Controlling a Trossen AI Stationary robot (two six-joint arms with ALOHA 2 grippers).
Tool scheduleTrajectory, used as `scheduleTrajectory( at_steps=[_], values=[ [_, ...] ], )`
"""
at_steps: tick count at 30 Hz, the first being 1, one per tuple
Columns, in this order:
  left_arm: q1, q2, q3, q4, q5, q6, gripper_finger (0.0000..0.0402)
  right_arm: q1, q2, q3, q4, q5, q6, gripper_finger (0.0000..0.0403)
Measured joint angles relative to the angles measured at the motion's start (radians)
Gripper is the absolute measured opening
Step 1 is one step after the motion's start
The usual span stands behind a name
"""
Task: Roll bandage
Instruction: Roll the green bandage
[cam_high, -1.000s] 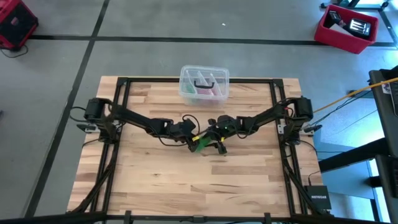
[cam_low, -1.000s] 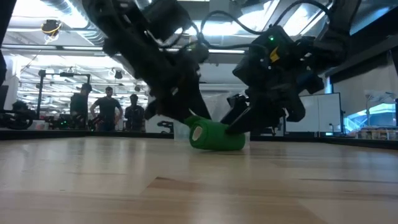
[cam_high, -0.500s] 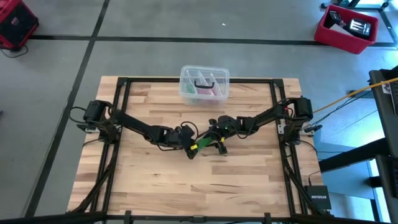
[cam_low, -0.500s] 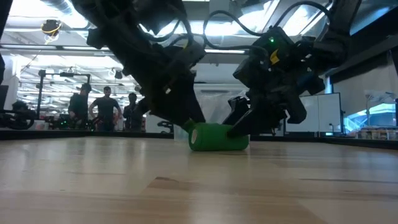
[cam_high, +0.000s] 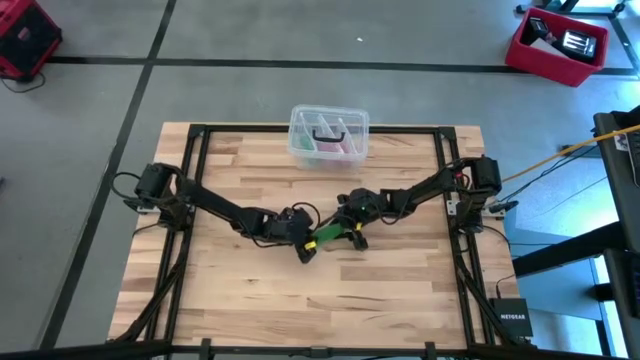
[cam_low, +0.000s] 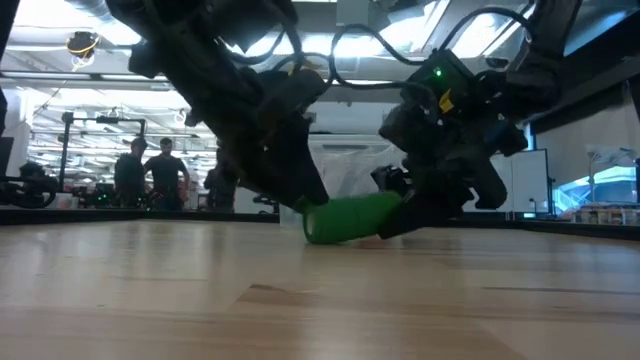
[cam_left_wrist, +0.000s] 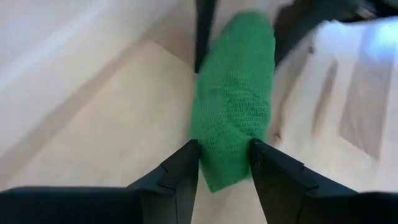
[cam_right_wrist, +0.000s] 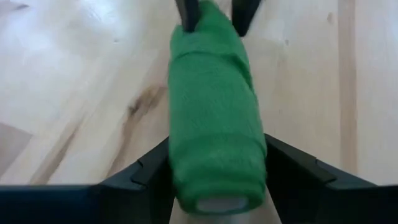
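green rolled bandage (cam_high: 325, 237), lying mid-table

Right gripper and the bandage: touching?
Touching. The right wrist view shows the right gripper with both fingers pressed against the green bandage roll's sides, no gap.

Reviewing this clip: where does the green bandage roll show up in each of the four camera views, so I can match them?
High view: the bandage lies mid-table, between both arms' tips.
Low view: the roll sits centre frame, one end raised off the wood.
Left wrist view: it runs up from between the left end effector fingers.
Right wrist view: it fills the centre, clamped by the right end effector.
Shared landmark: the wooden table.
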Motion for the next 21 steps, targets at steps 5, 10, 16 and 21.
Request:
scheduleTrajectory(
  at_steps=[5,10,16,21],
  values=[
    [-0.014,0.007,0.000,0.000,-0.001,0.005,0.0133,0.000,-0.002,0.002,-0.008,0.019,0.000,0.0215],
    [-0.021,0.044,0.001,0.044,-0.011,0.006,0.0133,0.001,-0.002,0.002,-0.013,0.025,-0.001,0.0215],
    [-0.019,0.062,0.000,0.104,-0.013,0.057,0.0133,0.000,-0.034,0.002,-0.089,0.038,-0.004,0.0215],
    [-0.019,0.063,0.000,0.109,-0.012,0.063,0.0133,-0.001,-0.150,0.004,-0.295,0.063,-0.056,0.0215]
  ],
)
